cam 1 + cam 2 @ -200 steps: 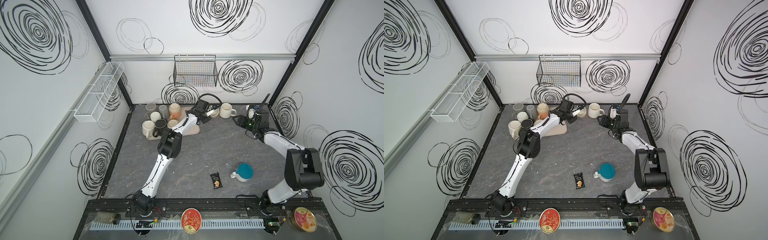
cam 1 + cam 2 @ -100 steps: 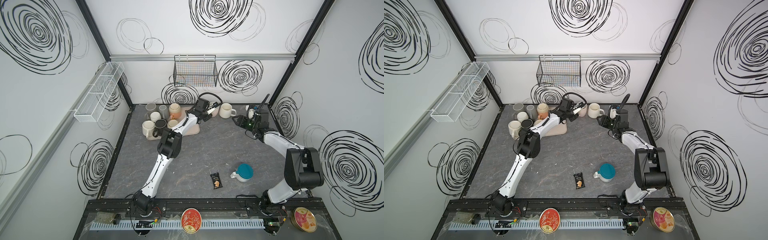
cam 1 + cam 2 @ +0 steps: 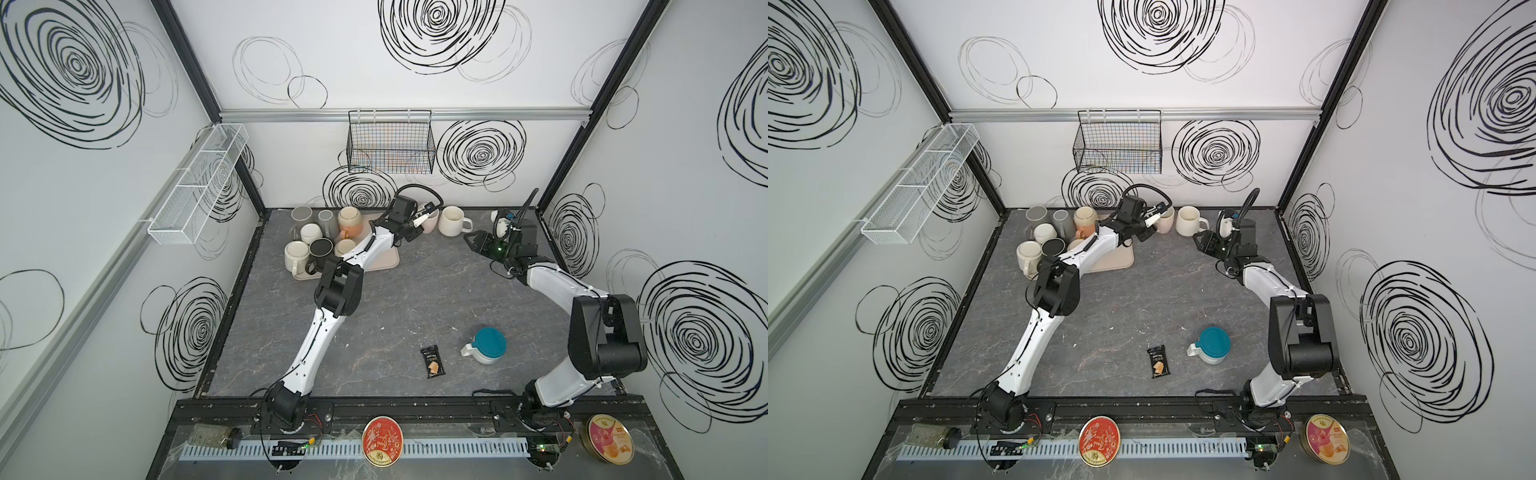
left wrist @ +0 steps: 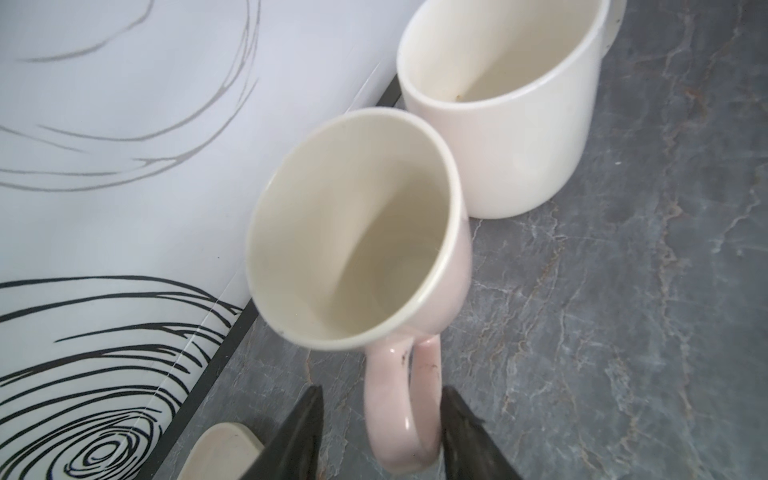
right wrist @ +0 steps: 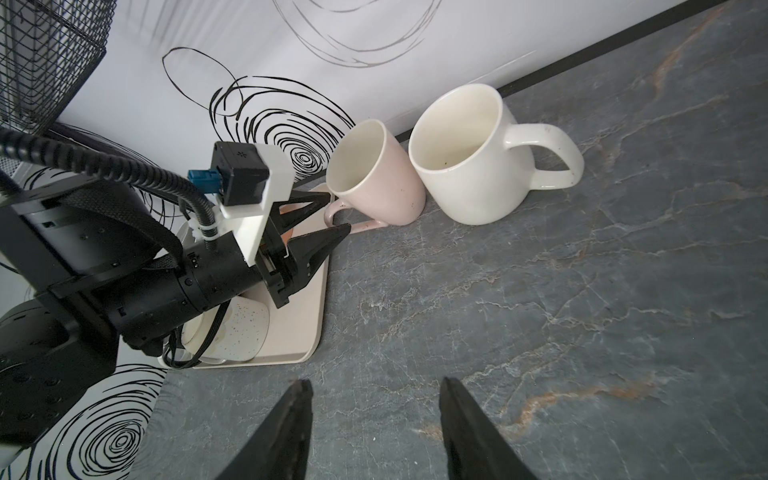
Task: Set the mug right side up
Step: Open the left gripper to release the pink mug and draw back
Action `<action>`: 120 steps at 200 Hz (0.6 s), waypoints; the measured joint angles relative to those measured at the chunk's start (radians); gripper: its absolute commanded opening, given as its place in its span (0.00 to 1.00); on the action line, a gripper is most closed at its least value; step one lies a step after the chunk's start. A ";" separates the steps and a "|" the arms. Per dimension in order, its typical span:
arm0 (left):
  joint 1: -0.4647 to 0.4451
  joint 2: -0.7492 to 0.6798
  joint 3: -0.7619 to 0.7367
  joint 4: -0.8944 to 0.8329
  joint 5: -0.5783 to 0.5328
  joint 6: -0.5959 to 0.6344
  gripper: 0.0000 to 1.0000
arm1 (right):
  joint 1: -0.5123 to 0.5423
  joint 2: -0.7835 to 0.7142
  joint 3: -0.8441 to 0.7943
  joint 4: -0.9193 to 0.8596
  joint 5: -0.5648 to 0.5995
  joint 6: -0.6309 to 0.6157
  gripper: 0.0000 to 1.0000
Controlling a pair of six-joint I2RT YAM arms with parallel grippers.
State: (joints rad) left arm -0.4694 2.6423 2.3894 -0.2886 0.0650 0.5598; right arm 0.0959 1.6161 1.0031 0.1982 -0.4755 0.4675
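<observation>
The print on the black snack packet (image 3: 432,362) and on the two round tins (image 3: 382,441) at the front edge is too small to read. The pink mug (image 4: 353,232) stands on its base on the grey table (image 4: 623,291), at the back wall and just beside a cream mug (image 4: 519,124). Its mouth faces up and its long axis is vertical. Its handle points toward the left claw (image 4: 382,390), whose jaws stand apart on either side of the handle. The right claw (image 5: 376,381) hangs open over bare table, holding nothing.
</observation>
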 measured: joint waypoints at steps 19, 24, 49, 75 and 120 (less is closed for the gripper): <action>0.013 0.000 0.000 0.009 -0.008 -0.011 0.55 | 0.000 0.003 0.001 0.000 0.000 0.000 0.53; 0.016 0.000 0.000 0.010 -0.010 -0.013 0.56 | 0.000 0.004 0.002 0.000 0.000 0.000 0.53; 0.031 0.000 0.000 0.029 -0.023 -0.029 0.57 | 0.002 0.008 0.014 0.000 -0.001 0.002 0.53; 0.039 0.000 0.000 0.049 -0.036 -0.049 0.57 | 0.009 0.012 0.024 0.000 -0.002 0.003 0.53; 0.040 0.000 -0.014 0.077 -0.038 -0.071 0.62 | 0.022 0.018 0.034 -0.005 -0.002 0.003 0.53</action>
State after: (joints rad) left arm -0.4290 2.6423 2.3756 -0.2111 0.0273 0.4885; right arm 0.1181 1.6341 1.0367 0.1928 -0.4770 0.4706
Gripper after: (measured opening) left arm 0.605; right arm 0.529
